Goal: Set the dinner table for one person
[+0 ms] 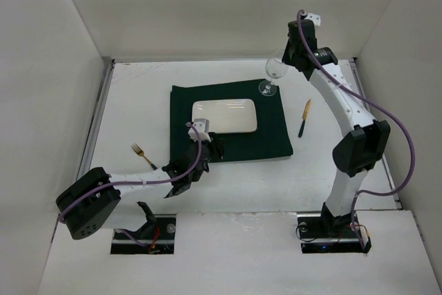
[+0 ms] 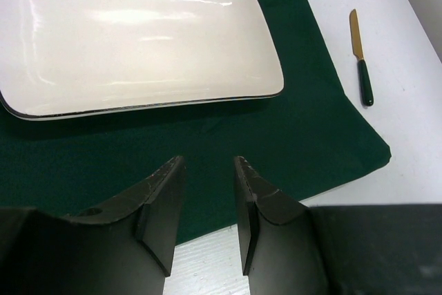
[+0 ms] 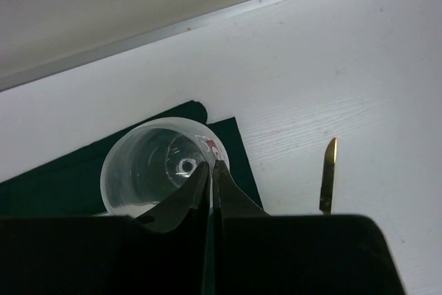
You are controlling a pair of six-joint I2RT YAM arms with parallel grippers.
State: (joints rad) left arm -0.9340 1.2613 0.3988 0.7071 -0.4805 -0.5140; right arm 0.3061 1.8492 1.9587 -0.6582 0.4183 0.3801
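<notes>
On the white dinner table [image 1: 138, 101] lies a dark green mat [image 1: 269, 136] with a white rectangular plate [image 1: 224, 116] on it. My right gripper [image 1: 284, 60] is shut on the rim of a clear wine glass [image 1: 275, 70]. The glass is tilted, with its foot at the mat's far right corner. In the right wrist view the fingers [image 3: 210, 165] pinch the rim of the glass [image 3: 145, 164]. My left gripper [image 2: 207, 160] is open and empty over the mat's near edge [image 2: 304, 129], in front of the plate [image 2: 138, 39].
A gold knife with a dark handle [image 1: 304, 118] lies on the table right of the mat; it also shows in the left wrist view [image 2: 360, 56] and the right wrist view [image 3: 328, 177]. A gold fork [image 1: 143, 155] lies left of the mat. Walls enclose the table.
</notes>
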